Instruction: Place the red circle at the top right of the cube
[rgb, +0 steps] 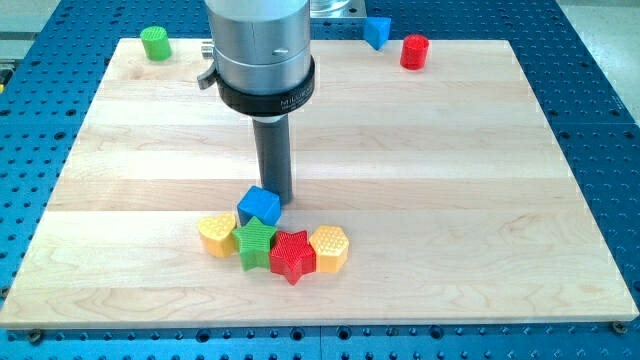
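Down on the wooden board (420, 150) sits my tip (281, 199), a bare rod holding nothing, touching the blue cube (259, 206) at its 2 o'clock. Ridged plastic cluster below: yellow heart (217, 235), green star (256, 243), red star (292, 255), yellow hexagon (329, 247). Red circle (414, 51), a ribbed cylinder, stands far off at 1 o'clock near the top edge.

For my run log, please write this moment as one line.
my tip beside blue cube | red circle top right, far | task not done

you see a wide silver cylinder (258, 40), a black ring (266, 95) with faint white lettering, a small side screw (205, 79), a dark straight rod (274, 155)
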